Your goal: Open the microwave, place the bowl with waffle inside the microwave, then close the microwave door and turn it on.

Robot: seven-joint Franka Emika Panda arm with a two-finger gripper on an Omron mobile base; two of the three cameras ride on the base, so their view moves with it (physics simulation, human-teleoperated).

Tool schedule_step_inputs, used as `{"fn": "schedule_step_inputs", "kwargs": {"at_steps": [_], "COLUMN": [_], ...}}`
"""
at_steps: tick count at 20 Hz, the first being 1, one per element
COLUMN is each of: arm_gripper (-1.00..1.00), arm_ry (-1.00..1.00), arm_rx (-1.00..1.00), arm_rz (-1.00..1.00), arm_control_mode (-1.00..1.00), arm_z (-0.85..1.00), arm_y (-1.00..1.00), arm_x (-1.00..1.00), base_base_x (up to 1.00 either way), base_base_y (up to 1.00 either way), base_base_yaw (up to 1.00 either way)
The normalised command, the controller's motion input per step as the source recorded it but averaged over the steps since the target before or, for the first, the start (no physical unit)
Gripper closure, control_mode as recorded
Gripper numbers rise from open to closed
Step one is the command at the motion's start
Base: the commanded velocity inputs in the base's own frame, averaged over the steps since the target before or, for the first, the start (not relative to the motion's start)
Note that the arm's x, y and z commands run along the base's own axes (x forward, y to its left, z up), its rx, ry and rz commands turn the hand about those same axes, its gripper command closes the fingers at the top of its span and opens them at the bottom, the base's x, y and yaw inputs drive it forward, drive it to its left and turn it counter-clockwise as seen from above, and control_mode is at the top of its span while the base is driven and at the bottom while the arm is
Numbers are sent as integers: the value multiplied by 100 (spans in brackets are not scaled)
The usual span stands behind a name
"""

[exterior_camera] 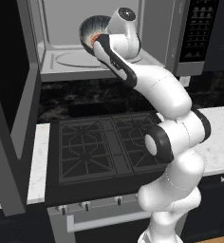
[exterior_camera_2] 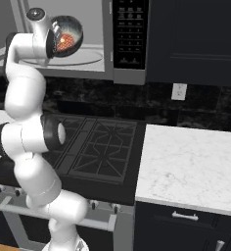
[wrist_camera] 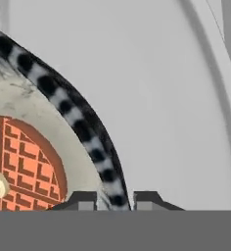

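Note:
The microwave (exterior_camera: pixel 57 66) stands open, and its door (exterior_camera: pixel 12 95) is swung out to the left. Its black button panel (exterior_camera_2: pixel 129 34) is on the right. The bowl (exterior_camera: pixel 90 28) (exterior_camera_2: pixel 71 27) hangs tilted on its side in the cavity mouth, above the round turntable (exterior_camera: pixel 73 58). The orange-red waffle (exterior_camera: pixel 93 39) (exterior_camera_2: pixel 64 42) (wrist_camera: pixel 24 166) lies against the bowl's bottom. In the hand view my gripper (wrist_camera: pixel 115 200) is shut on the bowl's speckled rim (wrist_camera: pixel 68 105), with one fingertip (wrist_camera: pixel 83 198) inside and the other outside.
A black gas cooktop (exterior_camera: pixel 104 147) lies below the microwave, with an oven handle (exterior_camera: pixel 109 219) at its front. White marble counter (exterior_camera_2: pixel 191 166) runs to the right, under dark cabinets (exterior_camera_2: pixel 196 39). A wall outlet (exterior_camera_2: pixel 178 91) sits on the dark backsplash.

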Motion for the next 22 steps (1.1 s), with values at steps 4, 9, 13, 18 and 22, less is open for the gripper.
{"fn": "schedule_step_inputs", "kwargs": {"at_steps": [4,9,13,18,22], "arm_gripper": [-100,-100,-100,-100,-100], "arm_ry": [-29,-75,-85,-43,-9], "arm_rx": [5,11,19,18,5], "arm_rz": [-2,-3,0,-2,-2], "arm_control_mode": [-100,-100,-100,-100,-100], "arm_z": [-5,-24,-63,-7,9], "arm_y": [-1,-3,-24,-18,-18], "arm_x": [-13,-76,-100,-100,-100], "base_base_x": [0,0,0,0,0], "base_base_y": [0,0,0,0,0], "base_base_yaw": [0,0,0,0,0]}}
